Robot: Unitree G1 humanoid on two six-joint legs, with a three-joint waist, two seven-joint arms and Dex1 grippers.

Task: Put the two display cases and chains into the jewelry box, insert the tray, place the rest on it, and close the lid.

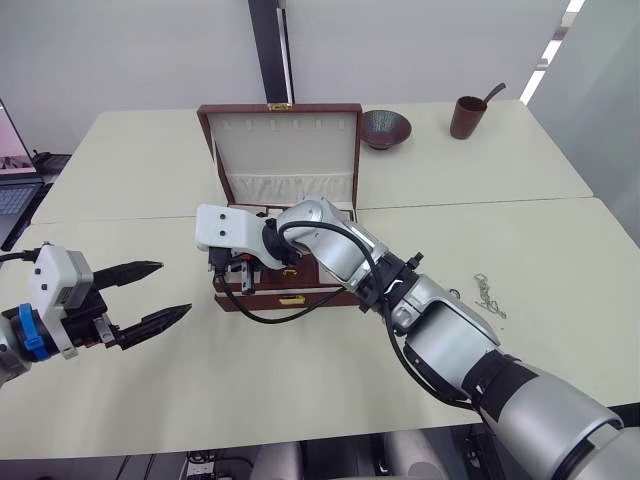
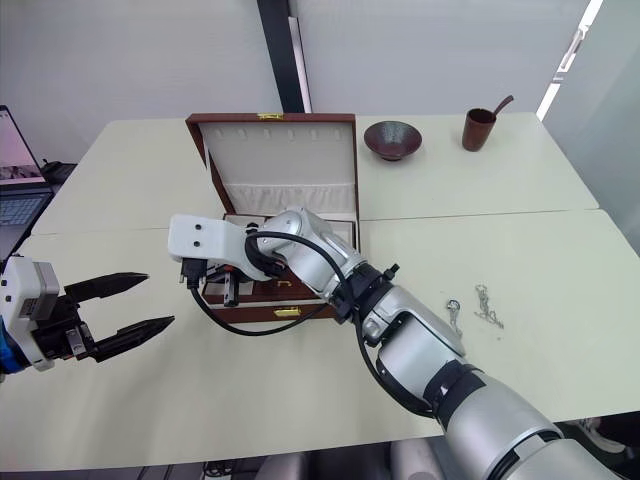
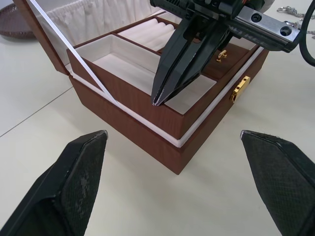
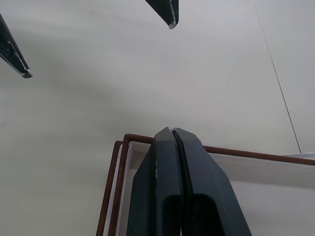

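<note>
Right gripper (image 3: 162, 96), fingers pressed together, occupies the tray's (image 3: 147, 93) front-left compartment inside the jewelry box (image 1: 285, 295); its arm crosses the box front. Upright lid (image 1: 283, 150) blocks the rear. Left gripper (image 1: 150, 292) hangs spread over bare table (image 1: 260, 380).

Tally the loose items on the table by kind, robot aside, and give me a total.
Jewelry box with tray seated inside: 1
Silvery jewelry pieces lying on the table: 2
Dark bowl: 1
Brown cup with a utensil in it: 1
Laptop at the table's edge: 1
Total: 6

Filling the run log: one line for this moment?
tray: in box | right pincer: shut, at tray's left compartment | left pincer: open, off box | lid: up
</note>
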